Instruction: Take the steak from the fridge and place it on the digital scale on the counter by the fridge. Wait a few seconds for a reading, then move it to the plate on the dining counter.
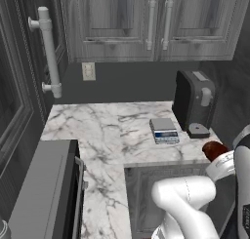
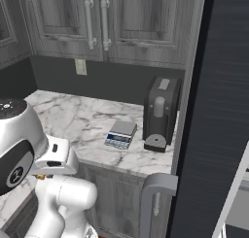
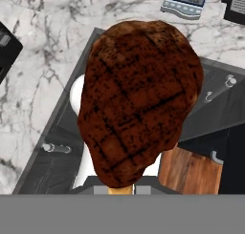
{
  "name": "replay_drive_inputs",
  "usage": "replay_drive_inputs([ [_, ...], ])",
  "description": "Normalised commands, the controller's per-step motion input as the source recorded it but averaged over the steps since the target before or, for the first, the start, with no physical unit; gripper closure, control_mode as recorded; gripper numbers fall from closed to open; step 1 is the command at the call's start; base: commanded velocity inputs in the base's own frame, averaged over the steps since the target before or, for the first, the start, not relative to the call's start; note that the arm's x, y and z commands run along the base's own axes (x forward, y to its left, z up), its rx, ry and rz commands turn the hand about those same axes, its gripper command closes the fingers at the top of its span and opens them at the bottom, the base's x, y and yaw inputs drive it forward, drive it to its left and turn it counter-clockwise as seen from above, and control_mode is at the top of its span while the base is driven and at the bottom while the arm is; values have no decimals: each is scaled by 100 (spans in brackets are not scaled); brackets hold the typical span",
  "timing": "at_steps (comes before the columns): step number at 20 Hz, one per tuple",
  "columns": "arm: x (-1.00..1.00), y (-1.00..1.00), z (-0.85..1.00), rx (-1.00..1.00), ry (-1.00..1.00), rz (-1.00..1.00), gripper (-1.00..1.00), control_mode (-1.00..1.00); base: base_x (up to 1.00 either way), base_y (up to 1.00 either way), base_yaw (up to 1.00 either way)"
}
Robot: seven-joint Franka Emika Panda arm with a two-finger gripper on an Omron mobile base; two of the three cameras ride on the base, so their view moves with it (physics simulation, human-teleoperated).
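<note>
Steak (image 3: 139, 101) is held tight in the closed hand, up in the air by the counter's (image 1: 110, 130) front edge. Next it should go over the digital scale (image 1: 163, 129), then come down slowly in the middle, flat, away from the black machine (image 1: 194, 104).

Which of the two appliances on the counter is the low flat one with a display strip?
The digital scale, a flat grey platform with a blue-and-white display at its front. The black boxy appliance beside it stands far taller.
</note>
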Motion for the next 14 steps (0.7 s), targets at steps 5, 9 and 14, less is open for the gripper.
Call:
replay_drive_inputs([
  [5,0,0,0,0,0,0,100,100,-46,-2,-1],
  [9,0,0,0,0,0,0,100,100,-100,-14,-6],
  [14,0,0,0,0,0,0,100,100,-100,-9,-5],
])
